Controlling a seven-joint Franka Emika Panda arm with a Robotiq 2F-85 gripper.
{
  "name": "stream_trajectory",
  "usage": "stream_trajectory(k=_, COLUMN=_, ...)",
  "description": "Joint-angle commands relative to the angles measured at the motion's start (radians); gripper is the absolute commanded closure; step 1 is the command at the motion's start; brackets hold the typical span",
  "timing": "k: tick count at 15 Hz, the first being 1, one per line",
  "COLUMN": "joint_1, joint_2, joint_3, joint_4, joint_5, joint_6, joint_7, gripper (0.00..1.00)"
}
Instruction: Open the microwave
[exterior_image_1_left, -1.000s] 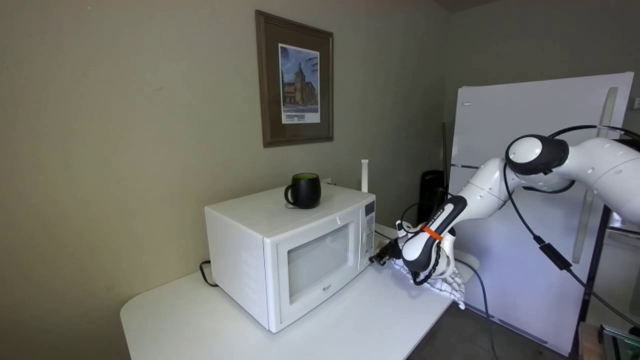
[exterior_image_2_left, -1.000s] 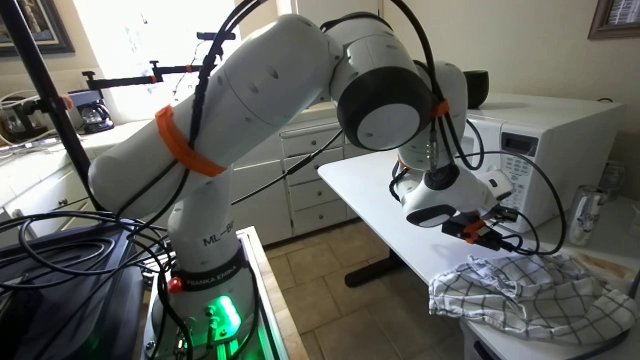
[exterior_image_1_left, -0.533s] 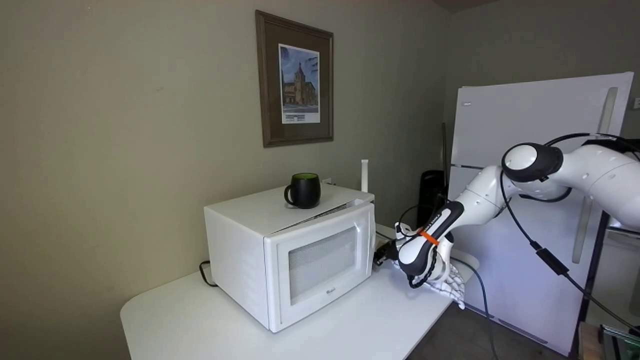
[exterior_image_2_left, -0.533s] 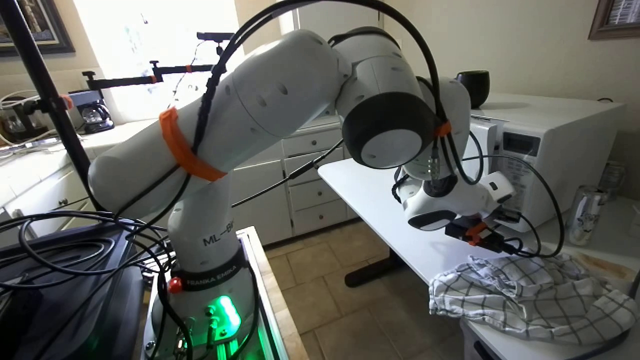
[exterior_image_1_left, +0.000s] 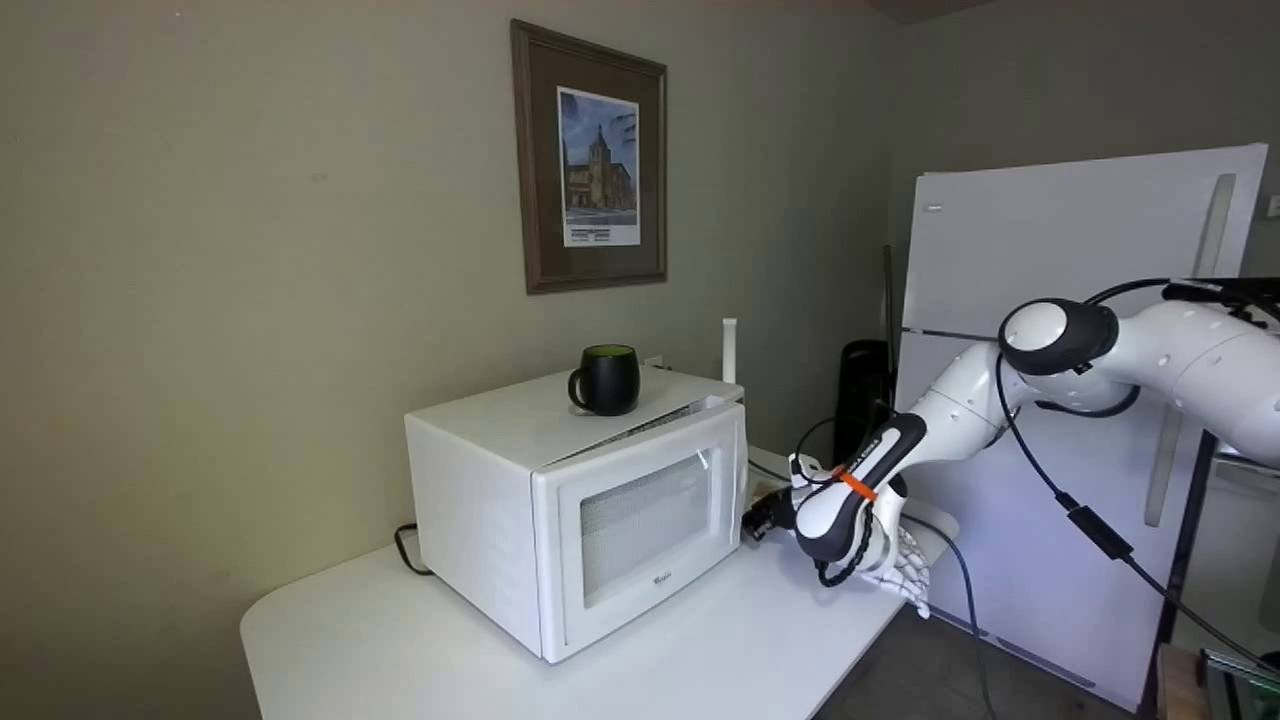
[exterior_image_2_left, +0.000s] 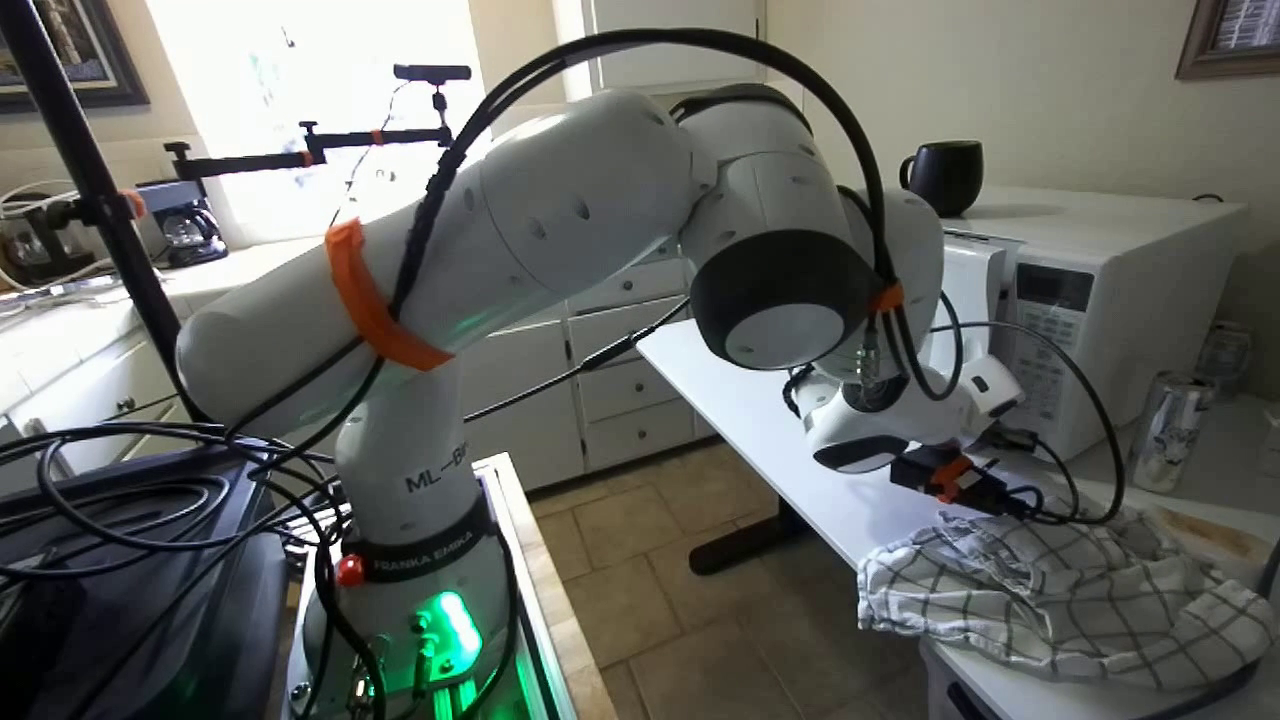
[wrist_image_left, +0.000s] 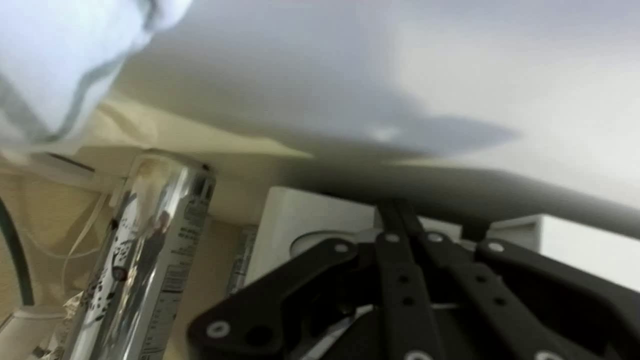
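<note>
Behind the white desk (exterior_image_1_left: 660, 660) rises a plain beige wall (exterior_image_1_left: 250, 250), where a brown-framed picture (exterior_image_1_left: 590, 157) of a towered building (exterior_image_1_left: 599, 180) hangs. In an exterior view a white refrigerator (exterior_image_1_left: 1040, 230) stands beyond the desk, its 2 doors (exterior_image_1_left: 1040, 580) set 1 above the other, with the wall near it in shade. A window (exterior_image_2_left: 320, 100) glares white in an exterior view, a dark-framed picture (exterior_image_2_left: 85, 55) partly in sight beside it and a pale counter (exterior_image_2_left: 230, 275) beneath. White cabinets (exterior_image_2_left: 530, 440) with round-knobbed drawers (exterior_image_2_left: 610, 390) stand below; a cupboard (exterior_image_2_left: 670, 15) sits higher up. A brown tiled floor (exterior_image_2_left: 700, 620) shows around the desk's dark foot (exterior_image_2_left: 735, 545).
</note>
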Motion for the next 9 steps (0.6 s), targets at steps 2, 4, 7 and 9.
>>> stream_trajectory(k=2, joint_1=-0.060, joint_2=0.197, joint_3=-0.030, joint_4=-0.293, joint_5=0.039, joint_6=-0.086, joint_7=0.008, gripper=1.00)
stream_trajectory(k=4, joint_1=-0.043, joint_2=0.297, joint_3=-0.052, joint_4=-0.396, joint_5=0.107, joint_6=-0.009, joint_7=-0.001, gripper=1.00)
stream_trajectory(k=7, joint_1=-0.036, joint_2=0.456, joint_3=-0.033, joint_4=-0.563, joint_5=0.267, joint_6=0.080, joint_7=-0.085, gripper=1.00)
stream_trajectory(k=9, joint_1=-0.012, joint_2=0.567, joint_3=-0.012, joint_4=-0.654, joint_5=0.407, joint_6=0.101, joint_7=-0.151, gripper=1.00)
